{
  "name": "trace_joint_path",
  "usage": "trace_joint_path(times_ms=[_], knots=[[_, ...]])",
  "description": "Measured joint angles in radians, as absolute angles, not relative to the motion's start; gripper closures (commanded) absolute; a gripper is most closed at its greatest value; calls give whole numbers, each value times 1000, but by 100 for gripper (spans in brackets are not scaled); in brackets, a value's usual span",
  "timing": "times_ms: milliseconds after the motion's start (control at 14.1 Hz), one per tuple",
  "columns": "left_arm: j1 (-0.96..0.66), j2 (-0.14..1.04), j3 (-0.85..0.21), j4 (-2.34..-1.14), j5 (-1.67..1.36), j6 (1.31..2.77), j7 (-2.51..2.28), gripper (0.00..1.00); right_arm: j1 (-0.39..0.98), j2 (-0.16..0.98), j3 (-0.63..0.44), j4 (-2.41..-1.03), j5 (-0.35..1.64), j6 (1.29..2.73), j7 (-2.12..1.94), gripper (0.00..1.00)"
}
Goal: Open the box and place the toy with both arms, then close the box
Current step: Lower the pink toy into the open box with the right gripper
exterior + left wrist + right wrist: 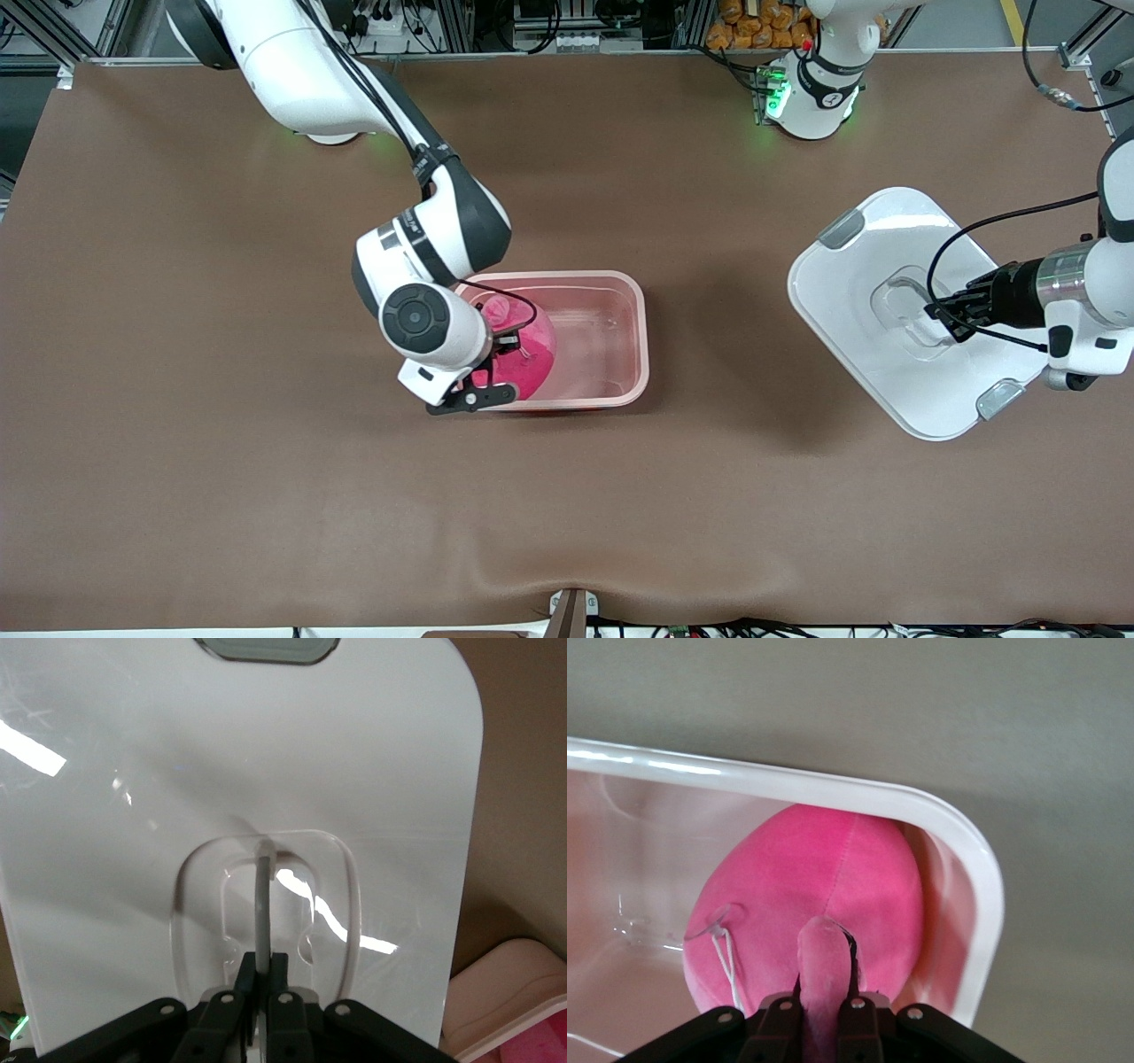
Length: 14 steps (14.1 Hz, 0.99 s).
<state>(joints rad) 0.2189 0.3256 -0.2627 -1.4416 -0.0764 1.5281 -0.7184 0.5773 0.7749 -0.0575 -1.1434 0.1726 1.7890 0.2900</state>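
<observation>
Box (611, 341), a see-through pink tub, sits open near the middle of the brown counter (177, 399), its lid off. Inside it, at the end toward the right arm, rests the toy (523, 359), a round hot-pink plush. The right gripper (496, 368) reaches down into the tub, and its jaws are pinching a small pink ear or flap on top of the toy; in the right wrist view the toy (824, 877) sits directly below the jaws, tucked into a rounded corner of the box (970, 868). It looks as though the toy has been lowered in but not yet let go.

Well apart, toward the left arm's end of the counter, the white lid (864, 266) is held up in the air, well above the counter. The left gripper (943, 315) has its jaws pressed together on the thin grey handle (263, 904) in the lid's central recess. Gripping it there likely keeps the lid (177, 771) balanced and clear of the box while the toy goes in, ready to be carried back for closing. A grey clip (842, 229) shows on the lid's edge.
</observation>
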Motion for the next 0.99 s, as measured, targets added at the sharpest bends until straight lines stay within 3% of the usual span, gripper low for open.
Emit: trace_joint_path(times_ms=[709, 922, 993], knots=[[229, 326, -263, -1444, -76, 1528, -689, 100, 701, 815, -54, -1144, 170, 1961, 276, 99], [237, 326, -262, -1445, -76, 1528, -672, 100, 719, 837, -50, -1144, 170, 2044, 257, 93], [243, 326, -261, -1445, -76, 1528, -666, 100, 727, 846, -49, -1144, 170, 2070, 254, 86]])
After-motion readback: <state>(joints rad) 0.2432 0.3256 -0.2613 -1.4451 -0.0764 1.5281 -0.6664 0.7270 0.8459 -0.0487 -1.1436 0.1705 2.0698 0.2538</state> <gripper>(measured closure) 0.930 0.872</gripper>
